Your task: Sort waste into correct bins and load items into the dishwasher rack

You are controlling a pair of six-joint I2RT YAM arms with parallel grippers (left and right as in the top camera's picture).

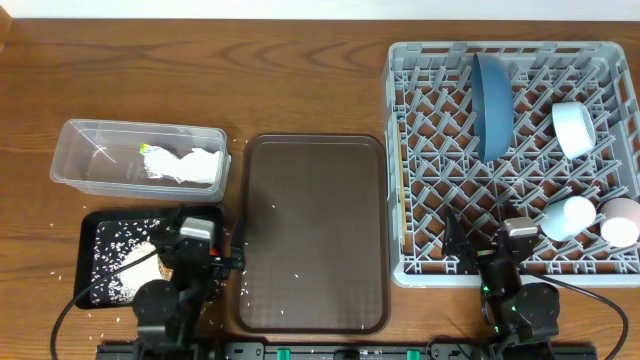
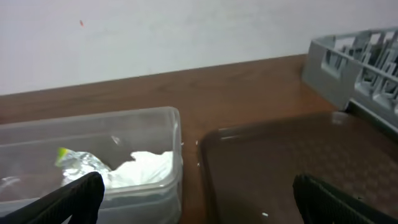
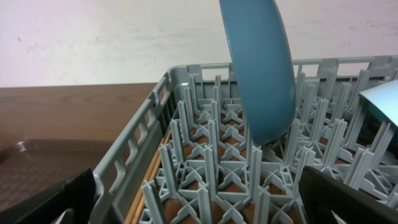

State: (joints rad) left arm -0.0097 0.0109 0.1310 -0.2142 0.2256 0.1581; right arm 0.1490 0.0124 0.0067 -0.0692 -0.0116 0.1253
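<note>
Brown wooden surface carries a large grey plastic rack holding an upright blue plate, both arms' jaws wide apart, empty.

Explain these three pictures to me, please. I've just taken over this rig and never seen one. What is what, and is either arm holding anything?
You have two robot arms at a wooden table. The overhead view looks straight down. The other two views come from a camera on each wrist, so the dark shapes in their bottom corners are that arm's own fingers.

The left pincer faces the clear tub, which holds a white napkin and a wrapper. The right pincer faces the grey rack. In it a blue plate stands on edge, along with a white bowl, a pale cup and a pink cup.

A brown tray lies between tub and rack, and a black tray holds rice. Both pincers are open and hold nothing.
</note>
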